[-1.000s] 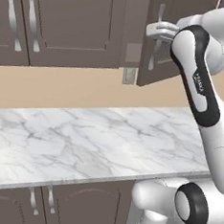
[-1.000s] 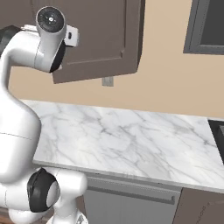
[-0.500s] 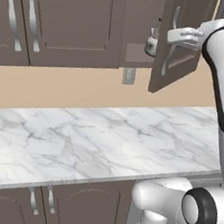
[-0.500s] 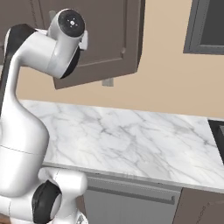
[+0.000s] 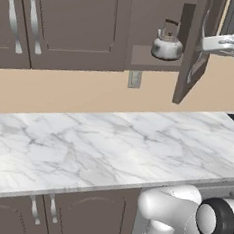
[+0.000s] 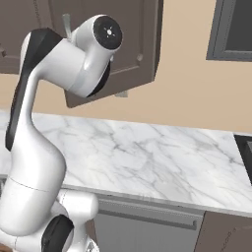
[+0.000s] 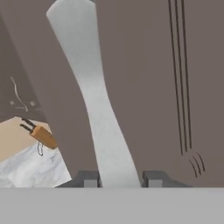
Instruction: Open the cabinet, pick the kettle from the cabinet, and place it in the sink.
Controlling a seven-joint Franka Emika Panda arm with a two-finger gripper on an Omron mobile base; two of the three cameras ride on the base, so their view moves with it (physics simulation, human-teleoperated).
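The dark brown upper cabinet [image 5: 157, 22] stands open, its door [image 5: 195, 50] swung out edge-on toward me. On the shelf inside sits the small silvery kettle [image 5: 167, 43] with its dark arched handle, upright and untouched. My gripper [image 5: 204, 44] reaches in from the right and is shut on the door's wavy silver handle [image 7: 98, 109], which runs up between the two fingertips [image 7: 89, 180] in the hand view. In the right base view my arm's wrist covers much of the door [image 6: 140, 44]. A black strip at the counter's right end [image 6: 246, 152] looks like the sink's edge.
A white marble counter [image 5: 111, 143] runs below the cabinets, with a wall outlet [image 5: 134, 79] above it. Closed upper cabinets [image 5: 72, 24] sit to the left. A grey-framed dark-glass cabinet [image 6: 236, 29] hangs at the right. A wooden knife block [image 7: 42, 135] stands on the counter.
The door has swung much further open with my gripper on its handle, and the arm has moved right. The kettle on the shelf has come fully into sight.
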